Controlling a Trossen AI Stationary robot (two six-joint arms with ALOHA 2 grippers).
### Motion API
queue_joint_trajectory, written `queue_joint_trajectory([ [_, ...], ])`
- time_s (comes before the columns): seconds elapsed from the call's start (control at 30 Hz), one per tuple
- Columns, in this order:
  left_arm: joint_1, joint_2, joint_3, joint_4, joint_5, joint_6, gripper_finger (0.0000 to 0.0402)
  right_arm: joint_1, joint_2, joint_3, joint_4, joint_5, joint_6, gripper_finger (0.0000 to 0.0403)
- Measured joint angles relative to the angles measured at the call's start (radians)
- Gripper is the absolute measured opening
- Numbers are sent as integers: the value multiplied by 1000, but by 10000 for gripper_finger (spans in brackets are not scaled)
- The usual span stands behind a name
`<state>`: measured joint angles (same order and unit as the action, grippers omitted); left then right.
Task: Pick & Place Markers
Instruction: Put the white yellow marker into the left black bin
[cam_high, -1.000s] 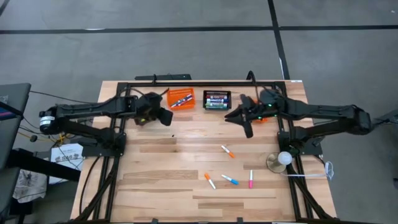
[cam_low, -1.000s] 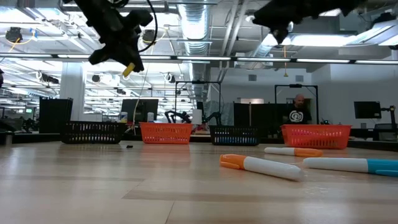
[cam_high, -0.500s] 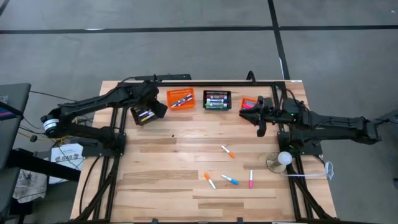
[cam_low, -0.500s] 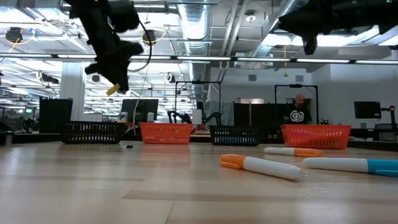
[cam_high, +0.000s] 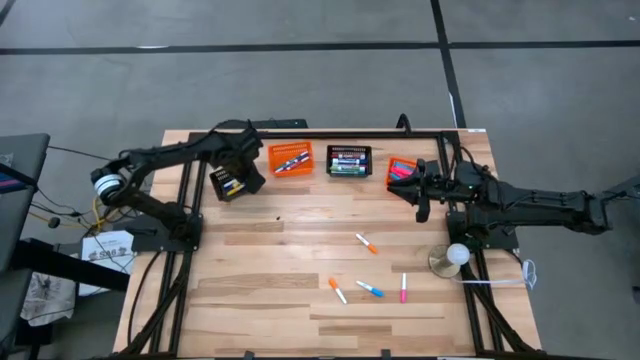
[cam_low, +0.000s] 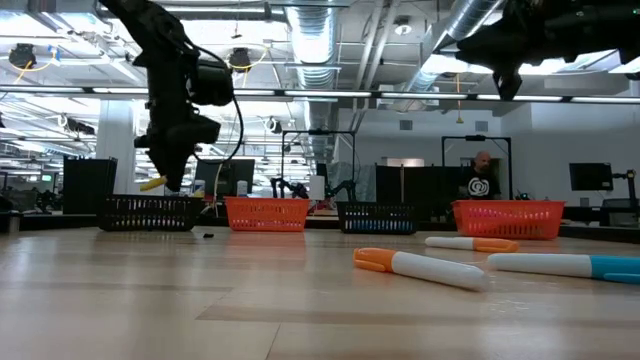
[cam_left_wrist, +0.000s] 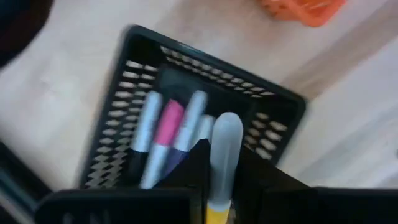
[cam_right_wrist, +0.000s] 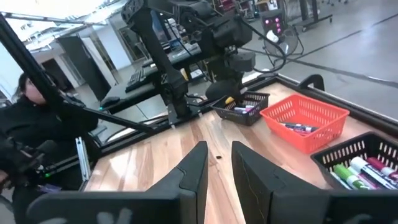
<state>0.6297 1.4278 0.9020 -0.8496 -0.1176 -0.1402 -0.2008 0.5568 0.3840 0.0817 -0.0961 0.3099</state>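
Observation:
My left gripper (cam_high: 243, 175) (cam_low: 168, 165) hangs over the leftmost black mesh basket (cam_high: 226, 186) (cam_left_wrist: 273, 118), shut on a white marker with a yellow end (cam_left_wrist: 225, 146). Pink, white and purple markers (cam_left_wrist: 166, 134) lie inside that basket. Several more markers lie flat on the table toward its near right: an orange-capped one (cam_high: 366, 243) (cam_low: 420, 265) and three others (cam_high: 369, 289). My right gripper (cam_high: 420, 200) (cam_right_wrist: 219, 163) floats above the table beside the right orange basket (cam_high: 402, 170), open by a narrow gap and holding nothing. My left gripper pinches the white marker between its two fingers (cam_left_wrist: 194, 171), which lie across its barrel (cam_left_wrist: 224, 180) near the yellow end. It comes from above, slanting down. The marker is lifted clear, its yellow end (cam_low: 152, 183) just above the basket and its white end pointing up away from it.
Four mesh baskets stand in a row along the far edge: black, orange (cam_high: 290, 158), black (cam_high: 349, 160), orange. A white ball on a round base (cam_high: 450, 258) stands by the right arm's mount. Bare wood spans the table's middle and near left. A person (cam_right_wrist: 37, 124) is beyond the table.
My left gripper, carrying the marker, moved toward the far left, tipped downward and sank until the yellow end hangs just over the black basket. My right gripper swung toward the table's right, away from the middle baskets, then held still.

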Motion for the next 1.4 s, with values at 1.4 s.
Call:
queue_joint_trajectory([
  [1.4, 102, 159, 0, -41, -101, 267, 59, 31, 26, 0, 189, -9, -56, 63],
])
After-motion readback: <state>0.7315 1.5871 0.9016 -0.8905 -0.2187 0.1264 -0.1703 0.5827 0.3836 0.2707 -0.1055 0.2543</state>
